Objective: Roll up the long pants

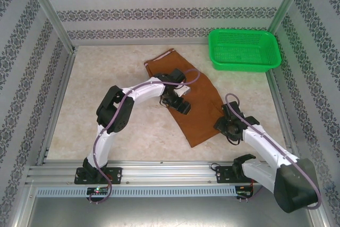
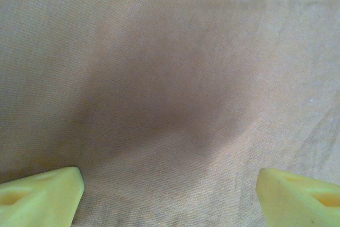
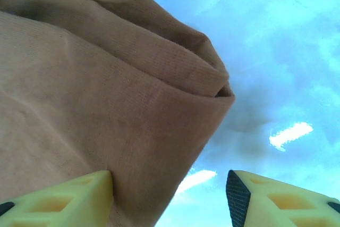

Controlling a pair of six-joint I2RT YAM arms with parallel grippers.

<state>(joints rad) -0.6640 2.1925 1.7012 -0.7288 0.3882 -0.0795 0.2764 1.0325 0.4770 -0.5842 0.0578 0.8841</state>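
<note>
Pants [image 1: 201, 116] lie diagonal on the tabletop [image 1: 106, 73], far-middle to near-right; right gripper [image 3: 170, 185] is nearest the near end, jaws parted at its corner; left gripper [image 2: 170, 198] is spread wide above mid-cloth, gripping nothing.

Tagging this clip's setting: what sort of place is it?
Probably a lab test cell, not a home: aluminium frame boxing a tabletop, printed backdrop walls, the long pants and a green basket as props.
</note>
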